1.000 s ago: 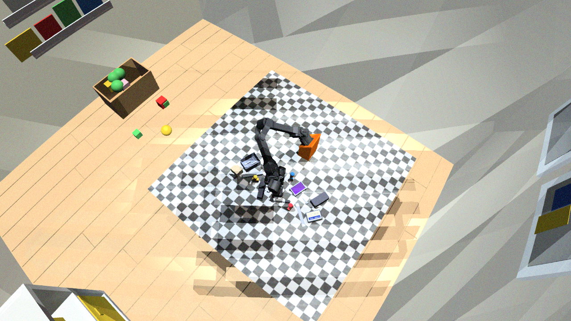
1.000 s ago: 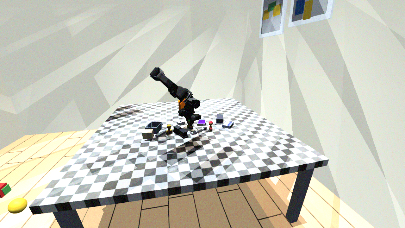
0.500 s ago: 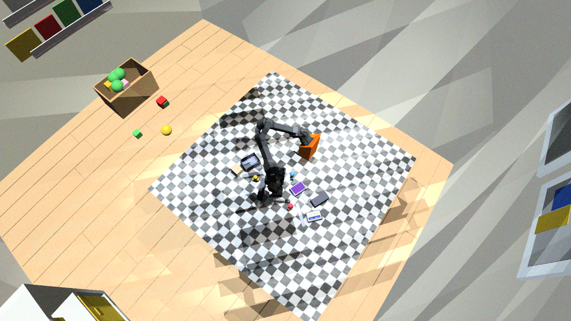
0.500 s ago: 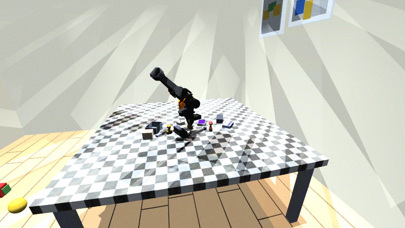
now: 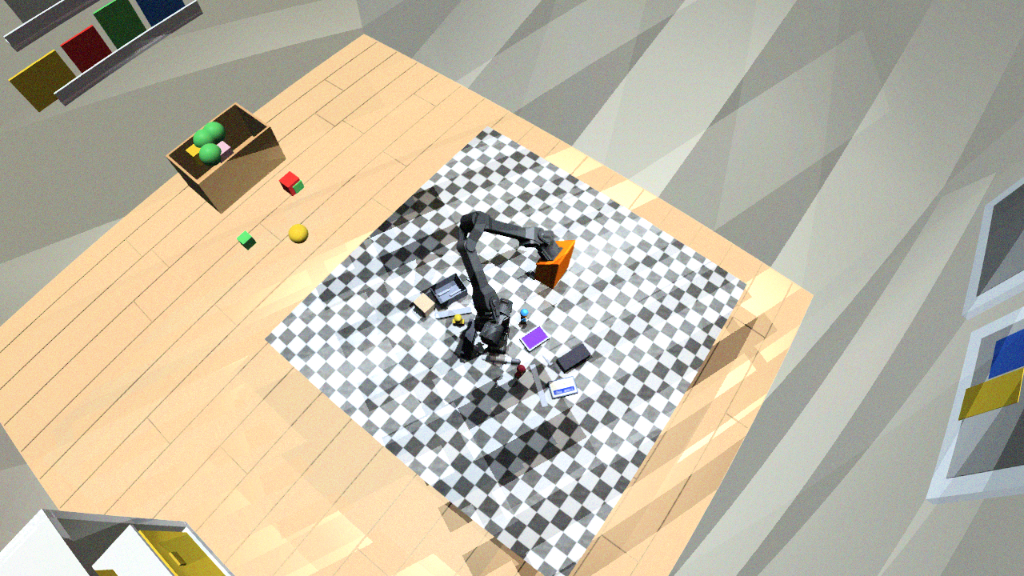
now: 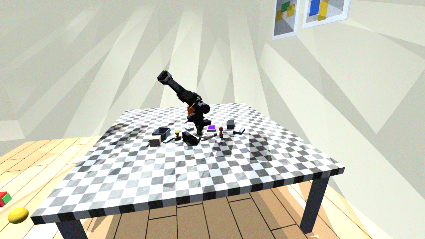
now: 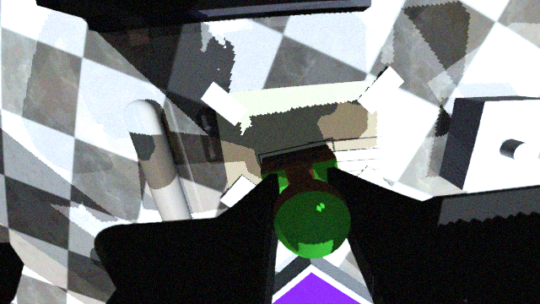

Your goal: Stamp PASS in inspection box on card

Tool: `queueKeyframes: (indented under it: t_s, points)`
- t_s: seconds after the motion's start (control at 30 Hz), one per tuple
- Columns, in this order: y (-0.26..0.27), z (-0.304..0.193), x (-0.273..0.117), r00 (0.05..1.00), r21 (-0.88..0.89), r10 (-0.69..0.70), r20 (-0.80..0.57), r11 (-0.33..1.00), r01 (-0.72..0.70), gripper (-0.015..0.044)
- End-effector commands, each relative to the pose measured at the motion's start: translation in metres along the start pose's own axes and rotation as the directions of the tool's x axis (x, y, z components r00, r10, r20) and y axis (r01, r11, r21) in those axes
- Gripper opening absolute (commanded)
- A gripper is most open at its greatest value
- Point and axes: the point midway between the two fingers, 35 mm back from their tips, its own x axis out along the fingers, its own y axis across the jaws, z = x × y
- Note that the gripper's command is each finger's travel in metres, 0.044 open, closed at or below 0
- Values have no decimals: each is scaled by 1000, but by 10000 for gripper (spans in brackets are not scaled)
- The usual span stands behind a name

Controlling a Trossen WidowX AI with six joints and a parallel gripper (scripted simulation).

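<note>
Wrist view shows my gripper (image 5: 495, 334) (image 6: 199, 128) (image 7: 302, 178) closed on green-knobbed stamp (image 6: 199, 131) (image 7: 312, 224), mid-frame over card (image 7: 291, 122); arm hides stamp in top view. Contact with card: can't tell. Dark bin (image 5: 449, 290) (image 6: 161, 133), left of centre in top, holds pale item. Floor box (image 5: 243, 175), upper left, holds green balls (image 5: 210, 153). Purple pad (image 5: 534, 338) (image 6: 211, 127) (image 7: 315, 291) bottom of wrist frame. Black block (image 5: 469, 343) (image 6: 190, 138) (image 7: 211, 9) near card, wrist top edge.
</note>
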Motion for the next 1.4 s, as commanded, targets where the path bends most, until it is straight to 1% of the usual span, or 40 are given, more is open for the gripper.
queueKeyframes:
  t_s: [0.0, 0.73, 1.37]
  points:
    - [-1, 0, 4, 1000, 1, -6, 1, 1000, 6, 0]
    - [-1, 0, 4, 1000, 1, -6, 1, 1000, 6, 0]
    - [-1, 0, -5, 1000, 1, -6, 1, 1000, 6, 0]
